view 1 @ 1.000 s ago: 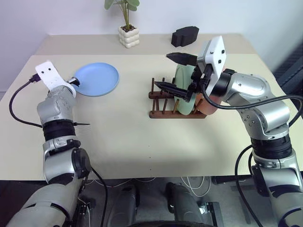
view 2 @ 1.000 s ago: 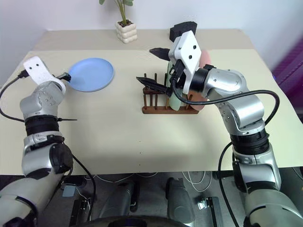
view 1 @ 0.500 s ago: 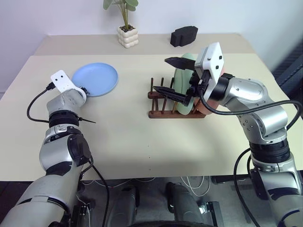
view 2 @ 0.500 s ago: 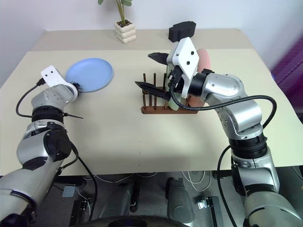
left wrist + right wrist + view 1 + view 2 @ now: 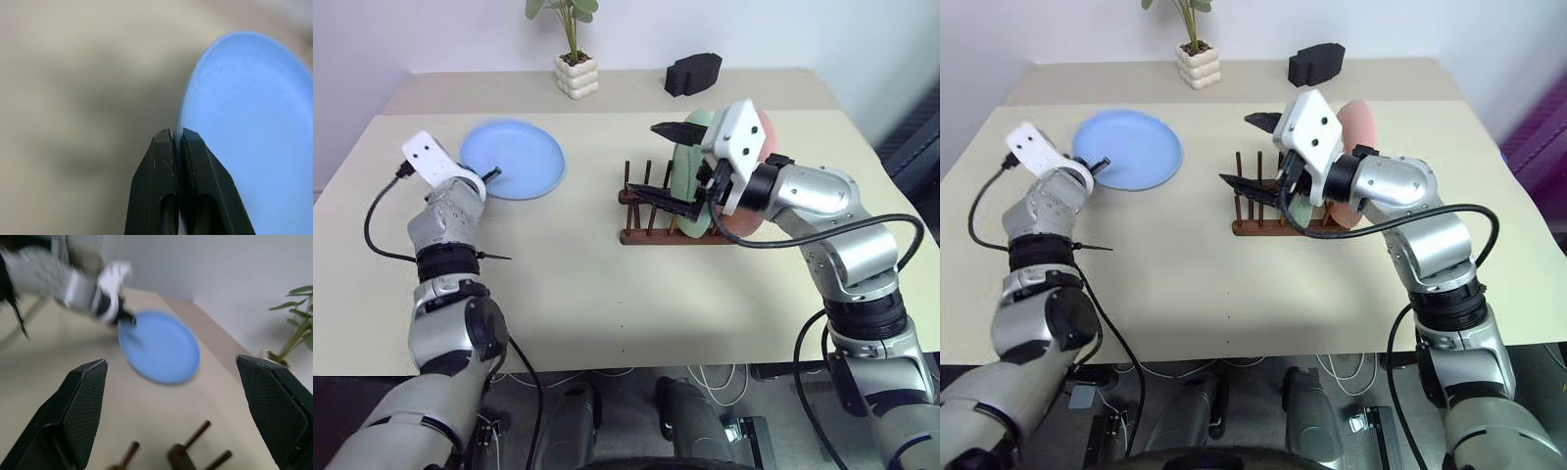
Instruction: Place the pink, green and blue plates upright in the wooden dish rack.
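On my left side, my left pincer (image 5: 492, 174) is squeezed tight on the near edge of the blue plate (image 5: 514, 159). In my left wrist view my two black fingers (image 5: 164, 161) pinch the thin rim between them. The plate looks tipped up a little off the table (image 5: 578, 255), so I think I am just starting to lift it. In the middle stands the wooden dish rack (image 5: 656, 211). The green plate (image 5: 689, 176) stands upright in it, and the pink plate (image 5: 752, 211) stands just to the right of it. My right pincer (image 5: 674, 166) hangs wide open by the rack, holding nothing. So two plates are done, I think. The blue one is left.
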You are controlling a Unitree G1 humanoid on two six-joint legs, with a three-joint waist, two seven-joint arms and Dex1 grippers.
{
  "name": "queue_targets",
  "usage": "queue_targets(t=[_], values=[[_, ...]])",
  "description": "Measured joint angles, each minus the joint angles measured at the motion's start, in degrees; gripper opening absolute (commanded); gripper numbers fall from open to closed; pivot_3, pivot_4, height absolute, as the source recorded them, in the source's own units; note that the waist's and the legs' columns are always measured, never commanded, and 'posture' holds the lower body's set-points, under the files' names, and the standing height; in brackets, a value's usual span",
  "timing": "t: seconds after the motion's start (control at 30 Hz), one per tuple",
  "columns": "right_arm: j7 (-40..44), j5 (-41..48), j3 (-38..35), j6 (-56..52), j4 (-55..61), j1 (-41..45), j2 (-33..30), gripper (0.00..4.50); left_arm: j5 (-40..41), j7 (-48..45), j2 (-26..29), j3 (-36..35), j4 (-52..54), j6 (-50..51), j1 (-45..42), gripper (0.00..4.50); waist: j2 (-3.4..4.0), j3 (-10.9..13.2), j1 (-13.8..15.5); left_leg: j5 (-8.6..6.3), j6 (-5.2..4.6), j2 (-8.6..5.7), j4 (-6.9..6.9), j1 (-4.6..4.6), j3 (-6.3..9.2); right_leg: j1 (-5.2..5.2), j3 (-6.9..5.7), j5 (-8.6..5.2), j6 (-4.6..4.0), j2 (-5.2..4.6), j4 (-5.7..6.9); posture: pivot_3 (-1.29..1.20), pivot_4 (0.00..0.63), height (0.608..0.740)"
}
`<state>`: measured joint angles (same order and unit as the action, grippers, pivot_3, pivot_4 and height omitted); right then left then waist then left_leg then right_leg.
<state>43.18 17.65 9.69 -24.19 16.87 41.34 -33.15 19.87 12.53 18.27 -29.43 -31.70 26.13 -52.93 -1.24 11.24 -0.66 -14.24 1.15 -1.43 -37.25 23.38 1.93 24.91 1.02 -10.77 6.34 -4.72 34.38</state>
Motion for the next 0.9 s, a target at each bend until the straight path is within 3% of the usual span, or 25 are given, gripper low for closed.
queue_targets(t=[0.23, 0.4, 0.63, 0.9], values=[[-0.20, -12.85, 7.52, 8.83, -4.15, 2.70, 1.07, 4.31, -4.66, -1.50, -0.39, 10.64, 25.39, 0.80, 3.98, 0.04, 0.00, 0.00, 0.02, 0.01, 0.02, -0.02, -0.01, -0.01, -0.04, 0.00, 0.05, 0.02, 0.00, 0.01, 0.00, 0.00, 0.150, 0.735], [-2.75, -22.54, 12.79, 16.38, -9.10, 6.52, 5.63, 4.31, -7.22, -1.72, -3.90, 19.90, 41.22, 6.72, 7.15, 0.04, 0.00, 0.00, -0.03, 0.02, 0.03, -0.02, -0.02, -0.01, -0.03, -0.02, 0.05, 0.02, 0.00, 0.02, -0.01, 0.00, 0.150, 0.735], [-6.59, -30.56, 13.83, 22.93, -15.32, 7.94, 8.47, 4.31, -10.65, -1.57, -5.29, 25.45, 52.91, 13.54, 7.94, 0.04, 0.01, 0.00, -0.20, 0.03, 0.03, 0.00, 0.00, -0.02, -0.02, 0.00, 0.06, 0.02, 0.00, 0.06, 0.01, 0.00, 0.150, 0.735], [-10.64, -36.96, 14.25, 27.35, -20.91, 9.20, 10.87, 4.31, -10.65, -2.64, -6.06, 25.79, 59.39, 21.66, 8.33, 0.04, 0.01, 0.00, -0.17, 0.03, 0.03, -0.01, -0.01, -0.02, -0.02, -0.01, 0.07, 0.02, 0.00, 0.06, 0.00, 0.00, 0.150, 0.735]])
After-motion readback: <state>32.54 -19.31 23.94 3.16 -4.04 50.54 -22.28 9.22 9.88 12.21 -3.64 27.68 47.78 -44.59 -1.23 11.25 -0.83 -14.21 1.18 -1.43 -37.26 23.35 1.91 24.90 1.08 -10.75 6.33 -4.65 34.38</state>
